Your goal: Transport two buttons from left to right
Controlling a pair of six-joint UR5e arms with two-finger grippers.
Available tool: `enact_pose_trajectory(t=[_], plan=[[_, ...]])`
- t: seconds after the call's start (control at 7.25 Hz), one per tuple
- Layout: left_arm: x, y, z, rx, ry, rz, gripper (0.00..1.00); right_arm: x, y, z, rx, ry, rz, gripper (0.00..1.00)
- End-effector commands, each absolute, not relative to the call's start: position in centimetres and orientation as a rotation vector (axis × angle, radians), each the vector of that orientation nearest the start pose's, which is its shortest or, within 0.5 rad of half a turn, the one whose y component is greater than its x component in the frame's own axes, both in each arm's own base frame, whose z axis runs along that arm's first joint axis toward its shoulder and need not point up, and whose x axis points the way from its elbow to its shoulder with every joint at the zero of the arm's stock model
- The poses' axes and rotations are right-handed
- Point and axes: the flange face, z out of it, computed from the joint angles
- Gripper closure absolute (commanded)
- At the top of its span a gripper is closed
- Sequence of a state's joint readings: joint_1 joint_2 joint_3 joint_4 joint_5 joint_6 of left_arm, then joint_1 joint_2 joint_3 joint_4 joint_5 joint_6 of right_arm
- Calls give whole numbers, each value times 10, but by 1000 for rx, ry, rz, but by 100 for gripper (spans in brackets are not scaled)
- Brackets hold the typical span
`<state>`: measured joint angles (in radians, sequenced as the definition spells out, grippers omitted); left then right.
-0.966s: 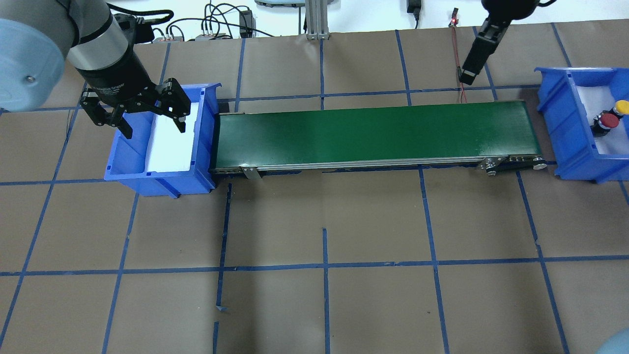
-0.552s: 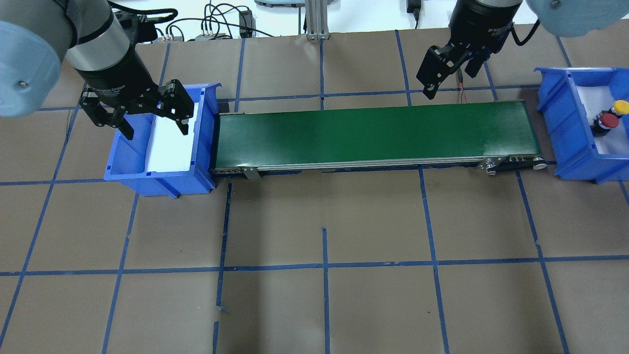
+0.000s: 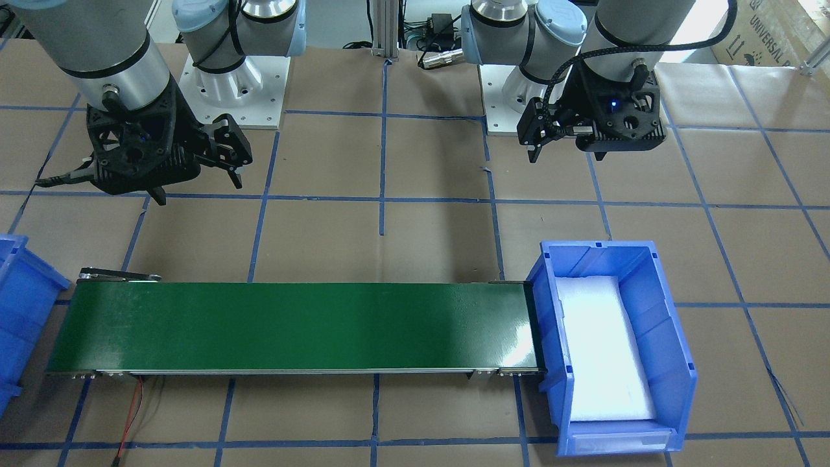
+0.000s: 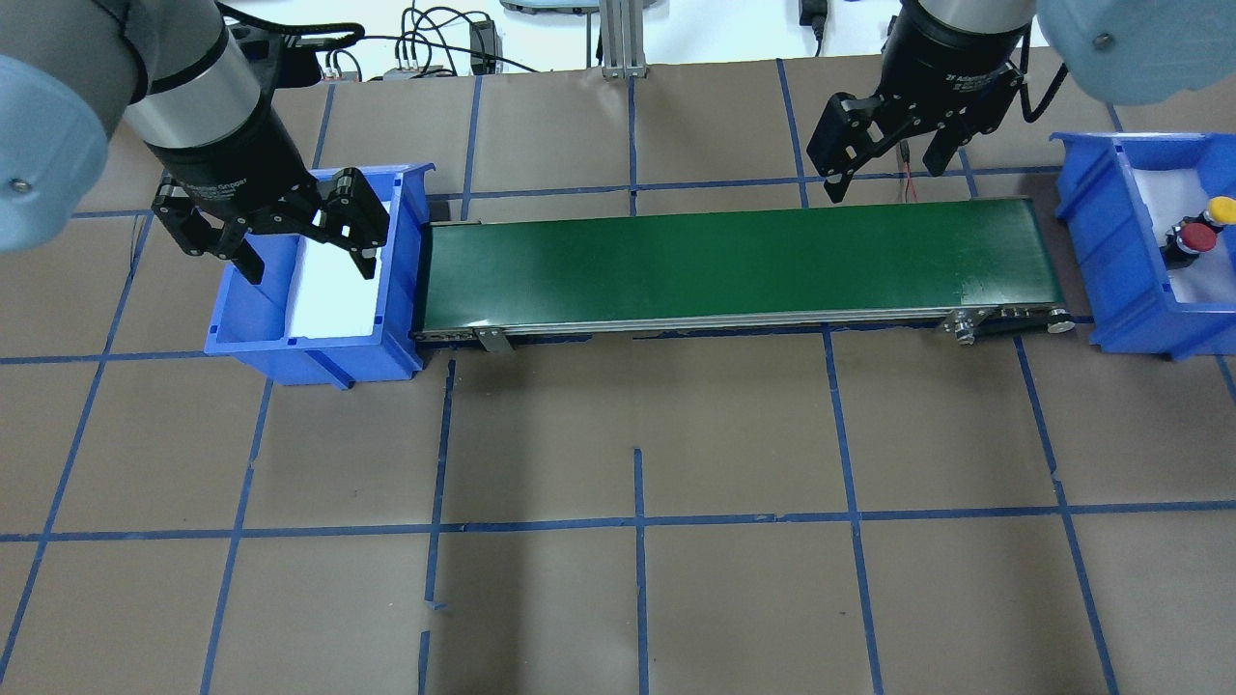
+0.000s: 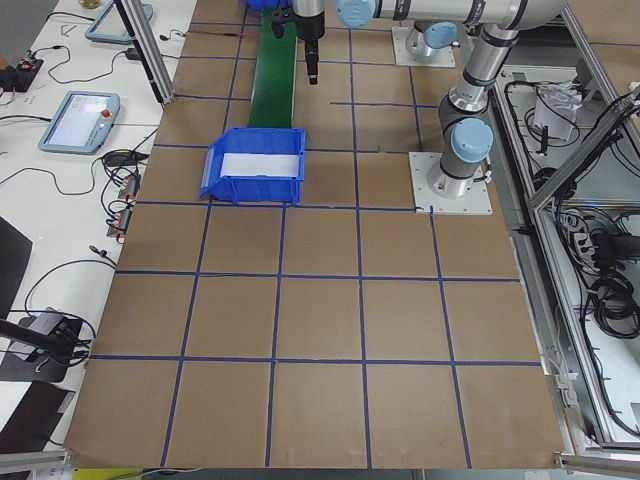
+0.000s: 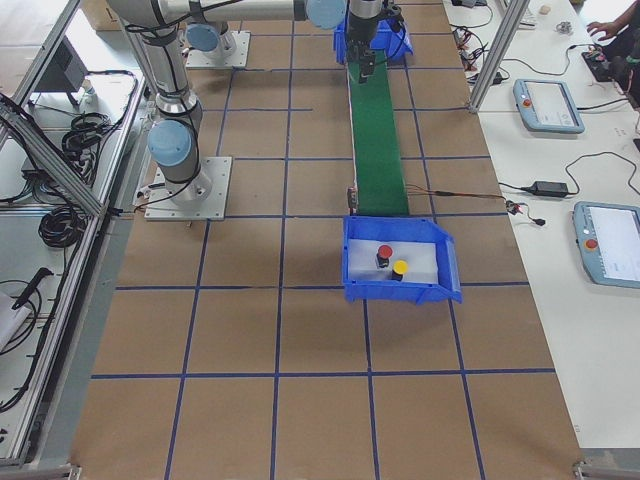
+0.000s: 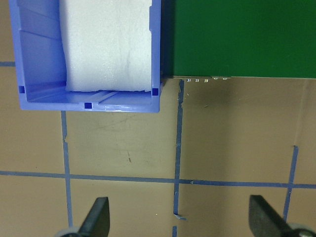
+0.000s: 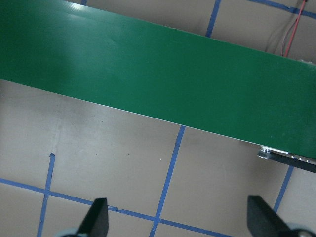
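Table (image 4: 734, 434): covered in brown paper, gridded with blue tape.
Conveyor belt (image 4: 734, 261): green; laid between the two bins.
Left bin (image 4: 246, 309): blue, lined with white foam.
Right bin (image 4: 1110, 251): blue, set beyond the belt's right end.
Left gripper (image 4: 309, 268): held raised on the robot's side of the Left bin, released, fingers spread.
Right gripper (image 4: 881, 179): held raised near the belt's right half, released, fingers spread.
Yellow button (image 4: 1222, 209), Red button (image 4: 1197, 237): seated side by side in the Right bin.

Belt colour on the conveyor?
The long flat conveyor belt is dark green, clearest in the overhead exterior view.
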<state>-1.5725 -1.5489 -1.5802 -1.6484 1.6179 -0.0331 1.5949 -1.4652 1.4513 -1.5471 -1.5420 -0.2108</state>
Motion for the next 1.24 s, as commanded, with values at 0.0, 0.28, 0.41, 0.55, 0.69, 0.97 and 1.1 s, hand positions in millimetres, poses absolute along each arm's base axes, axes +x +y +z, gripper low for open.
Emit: enact_pose_trajectory(t=[0.0,0.28,0.41,0.55,0.69,0.97,1.1], plan=[[-128,-480,486,-58,3108,97,0,149,-529,493,-291,3102,2,0],[-132,-481,470,-80,3114,80,0,149,-530,491,-302,3096,13,0],[-124,-483,485,-93,3117,12,0,150,-529,493,-300,3092,6,0],[-132,-487,461,-69,3116,75,0,150,-532,489,-301,3088,17,0],[-140,-474,484,-46,3124,12,0,151,-531,490,-301,3083,16,0],[-146,-437,510,-41,3159,25,0,150,-533,486,-311,3089,27,0],[-146,-414,514,-28,3157,85,0,150,-533,486,-311,3088,27,0]])
